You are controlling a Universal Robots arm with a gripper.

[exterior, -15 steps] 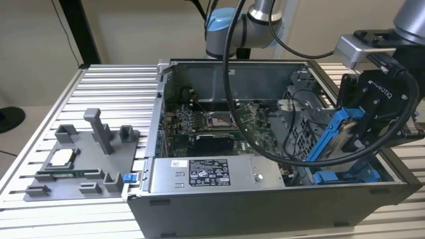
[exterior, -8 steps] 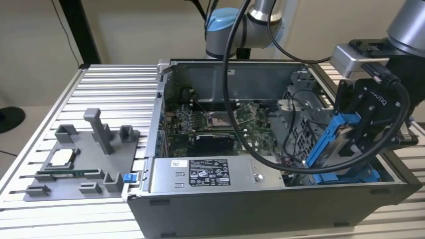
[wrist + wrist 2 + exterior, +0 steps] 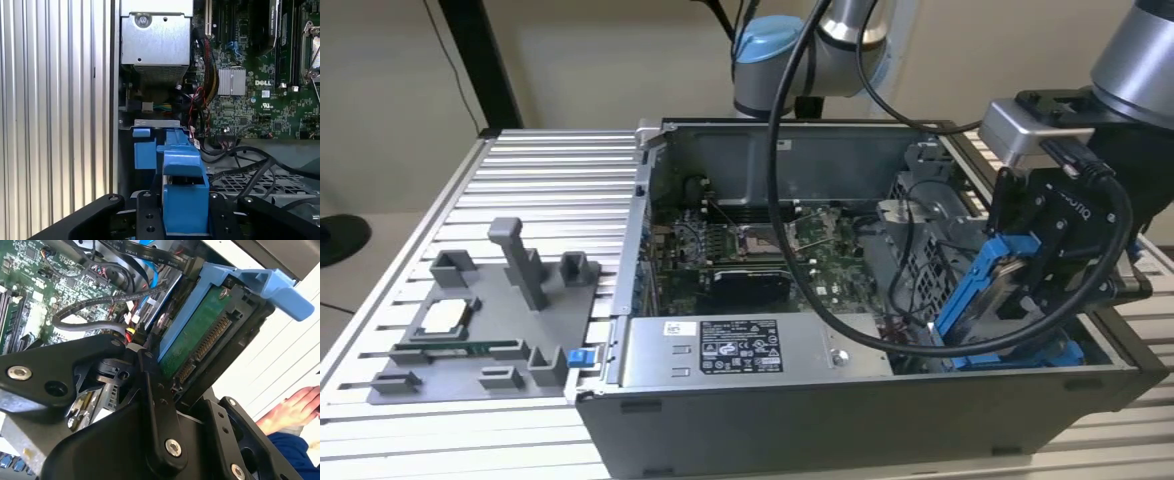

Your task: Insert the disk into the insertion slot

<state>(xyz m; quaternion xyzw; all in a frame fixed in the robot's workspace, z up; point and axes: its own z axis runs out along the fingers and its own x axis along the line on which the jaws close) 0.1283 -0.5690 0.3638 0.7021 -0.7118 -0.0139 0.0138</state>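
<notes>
Black two-finger claw [image 3: 183,222] closed narrowly on flat silver-grey disk [image 3: 991,283] in bright blue plastic carrier, green circuit side exposed in the second wrist view. Disk tilted over blue-railed insertion slot [image 3: 145,152], at the exterior view's right end of the open grey metal computer case [image 3: 854,420]. Black cables [image 3: 250,165] just beside; ribbed aluminium table [image 3: 50,100] past the case wall.

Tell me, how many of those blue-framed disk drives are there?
1. The disk is held tilted by the gripper at the exterior view's right, at the blue-railed insertion slot inside the computer case. More may be hidden within the case.
</notes>
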